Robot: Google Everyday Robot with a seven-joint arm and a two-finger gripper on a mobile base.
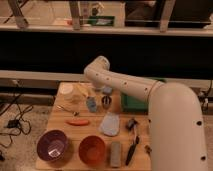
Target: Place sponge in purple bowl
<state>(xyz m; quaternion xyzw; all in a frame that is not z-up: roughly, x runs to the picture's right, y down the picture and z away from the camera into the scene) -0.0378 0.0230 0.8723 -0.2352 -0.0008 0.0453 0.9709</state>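
The sponge (91, 104), a small blue-grey pad, lies on the wooden table (65, 131) left of centre. My gripper (106, 102) hangs just behind the sponge, low over the table, pointing down. It stands open with nothing in it. The white arm (125, 86) arcs in from the lower right and up over the table's back edge. The purple bowl (52, 145) sits at the front left corner, empty, well in front of the sponge.
An orange-red bowl (92, 149) stands beside the purple one, with a long grey block (115, 152) to its right. A pale folded cloth (110, 123), an orange stick (77, 121), a black brush (131, 147), a green tray (131, 102) and a white cup (67, 90) share the table.
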